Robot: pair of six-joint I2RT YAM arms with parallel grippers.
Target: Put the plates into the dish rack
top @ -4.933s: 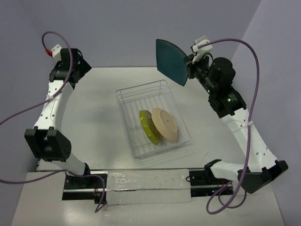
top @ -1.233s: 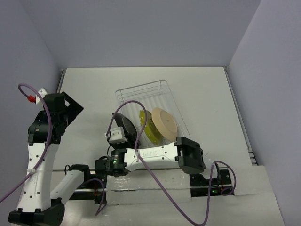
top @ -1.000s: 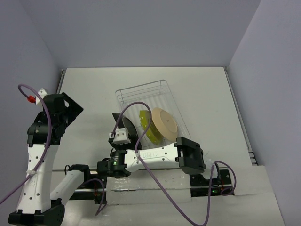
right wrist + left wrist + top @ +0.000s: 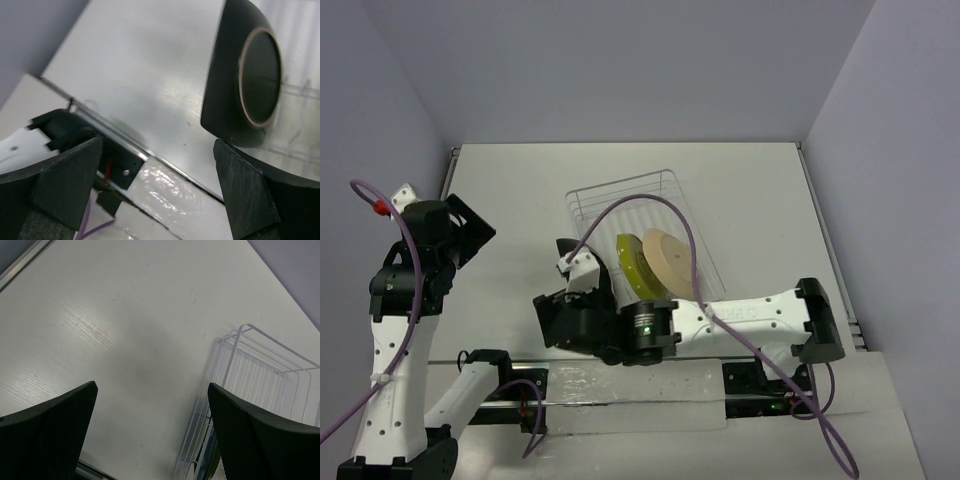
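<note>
Black right claw (image 4: 157, 145) spread wide and empty, dark plate (image 4: 240, 80) on edge just past it.

In the wrist view the plate fills the upper right, underside toward the claw. Its foot seems to sit among the rack (image 4: 595, 200) wires, though these blur there. From above, the plate is largely hidden by the arm at the rack's lower-left end, beside the green plate (image 4: 628, 265) and beige plate (image 4: 665, 262) at centre. The risk, as I judge it, is a pull-away that sweeps a finger or the wrist against the rim, tipping the plate into its neighbours or off the tines. The purple cable (image 4: 660, 198) arching over the rack could also catch a rim. The left claw (image 4: 152, 387), likewise spread and empty, hangs over the table (image 4: 125, 315) at the left, well apart.
</note>
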